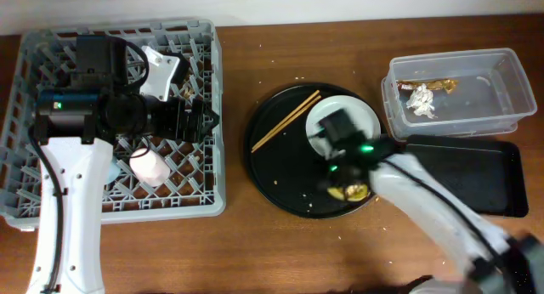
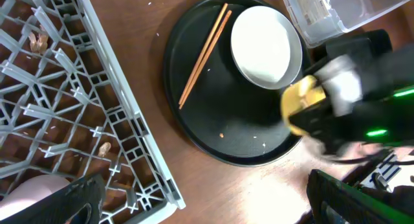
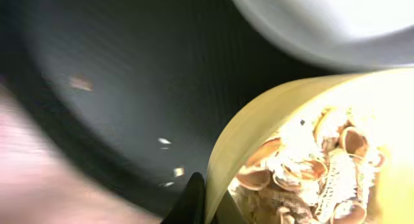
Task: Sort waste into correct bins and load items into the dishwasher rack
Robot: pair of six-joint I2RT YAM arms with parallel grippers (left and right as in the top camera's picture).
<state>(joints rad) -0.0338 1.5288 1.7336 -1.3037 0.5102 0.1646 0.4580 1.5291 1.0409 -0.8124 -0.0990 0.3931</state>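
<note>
Overhead: fixed above table (image 1: 255, 251), faces straight down, far off; whole scene in frame. Left wrist: high up, looks down past its own fingers (image 2: 349, 198) at frame bottom; round black tray (image 2: 213, 114) well beyond the tips, rack (image 2: 123, 101) corner off to one side. Right wrist: very near, own fingertip (image 3: 193, 201) at bottom edge, yellow bowl (image 3: 259, 140) rim right at the tip, white plate (image 3: 323, 23) just beyond. All three share tray, bowl, plate; overhead and left wrist also share rack, chopsticks (image 2: 204, 56)
</note>
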